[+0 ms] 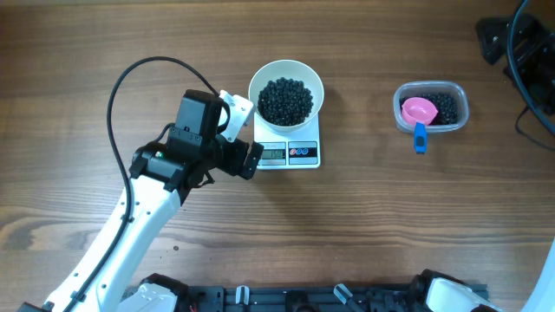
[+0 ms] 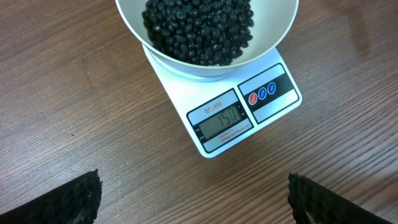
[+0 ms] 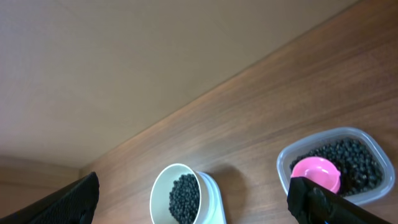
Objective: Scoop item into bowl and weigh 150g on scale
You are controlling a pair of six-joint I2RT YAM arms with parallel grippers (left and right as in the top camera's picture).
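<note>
The white bowl [image 1: 257, 87] stands on the white scale [image 1: 303, 156] and holds a heap of the black beads, the item [image 1: 286, 100]. In the left wrist view the scale's display [image 2: 219, 122] reads 150 below the bowl [image 2: 273, 31]. My left gripper [image 1: 247, 132] is open and empty, just left of the scale; its fingertips [image 2: 81, 199] frame bare wood. My right gripper [image 3: 193, 205] is open and empty, raised well back from the bowl [image 3: 163, 193]. A pink scoop [image 1: 419, 111] with a blue handle lies in a clear tub [image 1: 460, 94] of more beads [image 1: 444, 107].
The tub [image 3: 373, 143] with the scoop [image 3: 317, 173] sits on the right half of the table. Black cables [image 1: 529, 61] and my right gripper [image 1: 499, 39] occupy the far right corner. The left arm's cable [image 1: 121, 87] loops over the left side.
</note>
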